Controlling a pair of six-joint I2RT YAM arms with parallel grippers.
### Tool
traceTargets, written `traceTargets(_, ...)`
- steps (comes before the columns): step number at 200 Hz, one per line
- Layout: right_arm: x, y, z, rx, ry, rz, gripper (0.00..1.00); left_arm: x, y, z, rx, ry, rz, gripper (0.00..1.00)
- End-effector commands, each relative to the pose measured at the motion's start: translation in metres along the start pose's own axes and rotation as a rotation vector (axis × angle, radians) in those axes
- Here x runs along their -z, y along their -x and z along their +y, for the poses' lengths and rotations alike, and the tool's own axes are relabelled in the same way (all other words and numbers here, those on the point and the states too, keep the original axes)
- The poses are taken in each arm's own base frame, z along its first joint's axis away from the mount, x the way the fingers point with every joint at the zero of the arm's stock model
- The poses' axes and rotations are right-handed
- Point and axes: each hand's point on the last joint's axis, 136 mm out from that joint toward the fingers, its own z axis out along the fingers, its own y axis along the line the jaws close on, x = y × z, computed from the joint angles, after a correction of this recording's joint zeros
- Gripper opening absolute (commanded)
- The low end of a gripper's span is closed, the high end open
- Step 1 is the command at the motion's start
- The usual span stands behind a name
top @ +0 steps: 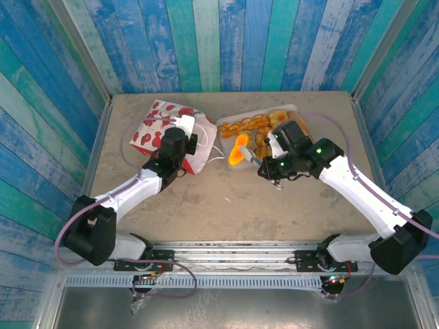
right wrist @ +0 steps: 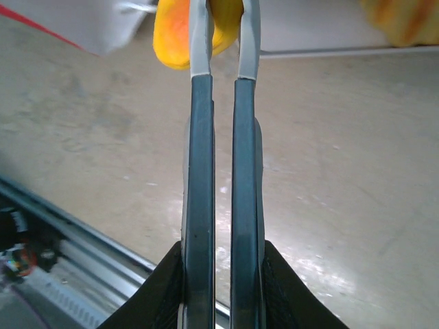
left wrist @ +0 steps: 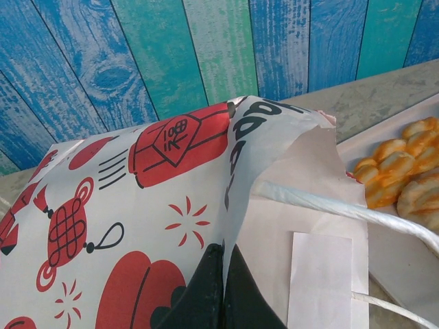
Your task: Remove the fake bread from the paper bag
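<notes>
While the left tool pinches the paper bag, the right tool clamps tongs holding bread straight ahead, at the edge of the tray.

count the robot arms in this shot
2. The left arm reaches the paper bag, left gripper shut on its edge. The right arm is by the tray, right gripper shut on tongs holding a bread.

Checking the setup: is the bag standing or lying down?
Lying down: the bag shows its printed side upward, mouth toward the tray.
</notes>
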Motion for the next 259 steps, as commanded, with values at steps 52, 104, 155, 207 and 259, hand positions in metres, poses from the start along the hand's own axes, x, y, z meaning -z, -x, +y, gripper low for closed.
traceTargets(52, -0.03, 0.021, -0.026, 0.135, -0.195, 0.14, 0.17, 0.027, 0.029, 0.008, 0.066, -0.014, -0.081, 0.0)
traceTargets(104, -0.049, 0.044, -0.025, 0.196, -0.227, 0.167, 0.2, 0.033, 0.027, 0.009, 0.076, -0.018, -0.091, 0.0)
traceTargets(155, -0.063, 0.057, -0.022, 0.227, -0.234, 0.19, 0.27, 0.033, 0.024, 0.009, 0.073, -0.019, -0.088, 0.0)
traceTargets(207, -0.074, 0.068, -0.027, 0.248, -0.274, 0.211, 0.38, 0.032, 0.02, 0.008, 0.069, -0.02, -0.077, 0.0)
traceTargets(259, -0.071, 0.072, -0.015, 0.244, -0.223, 0.192, 0.42, 0.033, 0.019, 0.01, 0.067, -0.013, -0.076, 0.0)
